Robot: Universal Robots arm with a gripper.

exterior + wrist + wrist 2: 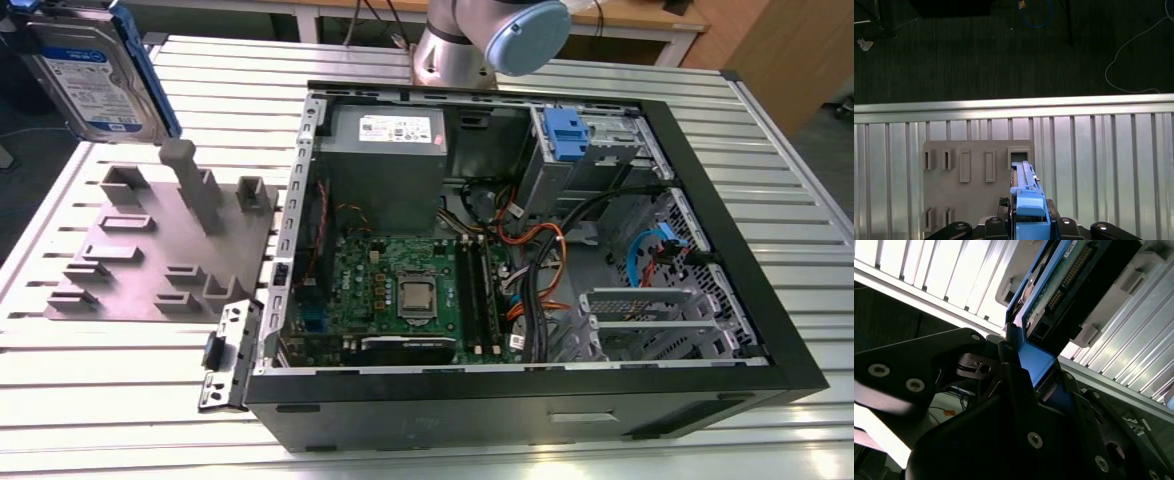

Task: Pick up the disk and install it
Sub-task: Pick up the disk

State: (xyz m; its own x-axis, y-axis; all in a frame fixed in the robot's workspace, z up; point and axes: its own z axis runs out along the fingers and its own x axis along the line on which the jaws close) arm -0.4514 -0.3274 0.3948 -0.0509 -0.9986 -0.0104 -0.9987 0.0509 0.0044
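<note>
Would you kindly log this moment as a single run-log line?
gripper: shut on disk | disk: held aloft over fixture | case: open, disk not installed

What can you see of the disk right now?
The disk is a flat silver metal drive with a white-and-blue label and blue plastic rails. It is held upright in the air above the grey fixture plate. The second wrist view shows its circuit board and connector pins. The gripper clamps its blue rail.
</note>
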